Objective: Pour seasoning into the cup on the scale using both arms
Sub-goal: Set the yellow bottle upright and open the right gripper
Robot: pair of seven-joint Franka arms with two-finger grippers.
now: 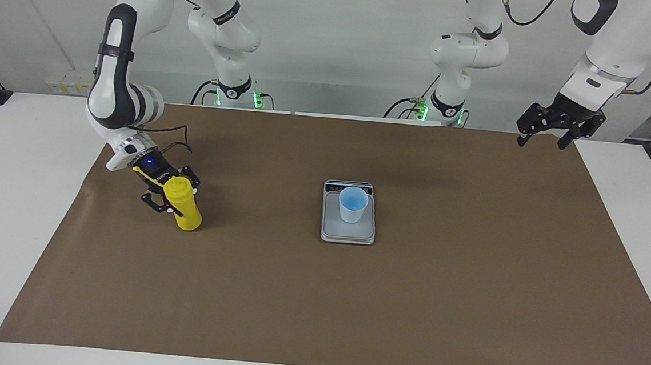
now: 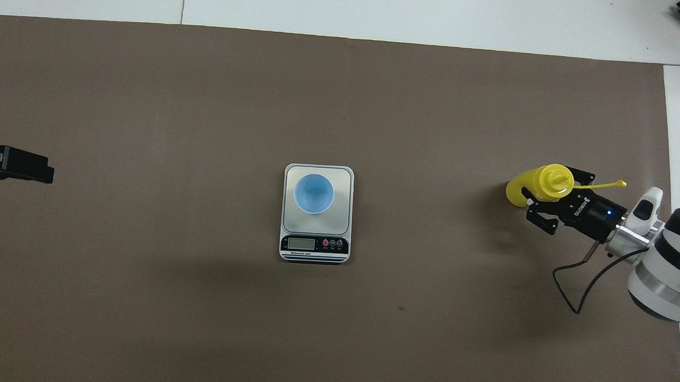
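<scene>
The seasoning bottle (image 1: 183,206) is down at the right arm's end of the table, its base at or just above the brown mat (image 1: 317,296), leaning a little, with the right gripper (image 1: 165,193) clamped around its upper body and the yellow cap strap (image 2: 607,184) sticking out over the gripper's wrist. The cup (image 1: 352,204) sits upright on the scale (image 1: 348,233) in the middle of the mat, well apart from the bottle, and its blue inside looks empty from above. The left gripper (image 1: 552,129) hangs open over the middle of the mat's edge at the left arm's end, waiting. My guess is the step in hand is setting the bottle down on the mat. To pour well I would keep the grip high but clear of the nozzle, carry the bottle upright toward the cup, and tilt it only once the nozzle is over the cup's mouth; the cup is light, so a bump could push it off the platform. The mat covers most of a white table (image 1: 15,195), there is a plain pale wall, and green lights glow at the 2 arm bases.
</scene>
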